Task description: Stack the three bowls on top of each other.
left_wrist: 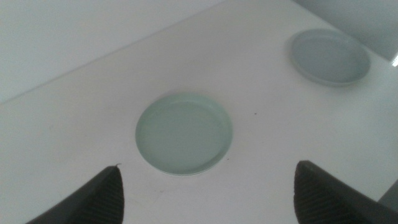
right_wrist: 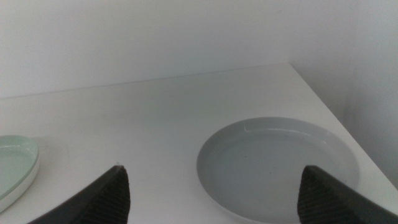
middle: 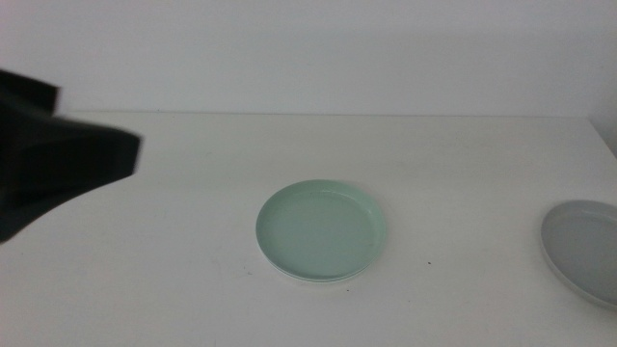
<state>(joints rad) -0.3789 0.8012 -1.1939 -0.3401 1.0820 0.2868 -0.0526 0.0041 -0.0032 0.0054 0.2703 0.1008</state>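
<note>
The mint green bowl (middle: 321, 230) already sits on the white bowl (middle: 310, 279) mid-surface (middle: 193, 289); the grey bowl (middle: 584, 249) lies well apart. Both hands, left hand (left_wrist: 205, 186) and right hand (right_wrist: 214, 186), are apart and empty. Next, I think, the right hand must grip the grey rim.

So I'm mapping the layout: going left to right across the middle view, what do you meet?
Left arm → mint green bowl, with a white rim showing under it → grey bowl at the right edge.

White table (middle: 174, 270): mint green bowl (middle: 321, 231) centre, grey bowl (middle: 583, 249) right edge.
</note>
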